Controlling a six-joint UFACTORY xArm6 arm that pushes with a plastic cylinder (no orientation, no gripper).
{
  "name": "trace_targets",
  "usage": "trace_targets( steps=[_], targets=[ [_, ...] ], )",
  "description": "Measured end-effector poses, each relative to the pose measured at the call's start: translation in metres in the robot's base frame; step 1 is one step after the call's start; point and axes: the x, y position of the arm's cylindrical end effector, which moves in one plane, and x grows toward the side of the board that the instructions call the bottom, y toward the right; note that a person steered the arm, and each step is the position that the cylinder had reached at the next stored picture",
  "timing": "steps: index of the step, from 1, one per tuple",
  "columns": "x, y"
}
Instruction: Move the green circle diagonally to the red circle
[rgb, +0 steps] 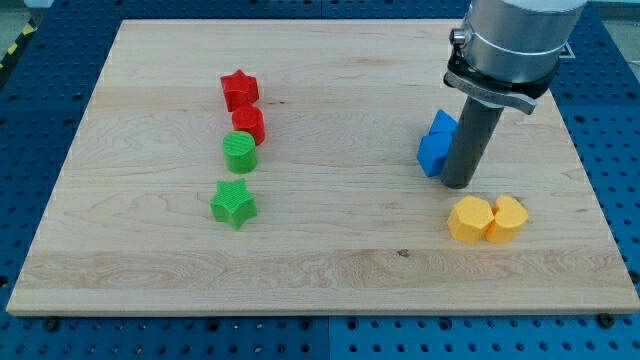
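Green circle (239, 152) lies left of centre on the wooden board (330, 250), touching the red circle (249, 124) just above it. My tip (458, 183), a bare rod holding nothing, rests well apart at the view's right, partly hiding two blue blocks (436, 145) of unclear shape. The board sits on a blue perforated table (610, 120); no writing is legible.

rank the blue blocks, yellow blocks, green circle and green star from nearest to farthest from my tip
From my tip:
1. Blue blocks, touching the rod on the view's left.
2. Yellow blocks, just below right.
3. Green circle and green star, far left, too close to call.
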Motion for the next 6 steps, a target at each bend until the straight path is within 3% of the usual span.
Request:
trace_targets(
  steps=[1, 6],
  targets=[
    [0.003, -0.010],
    [-0.044, -0.242]
  ],
)
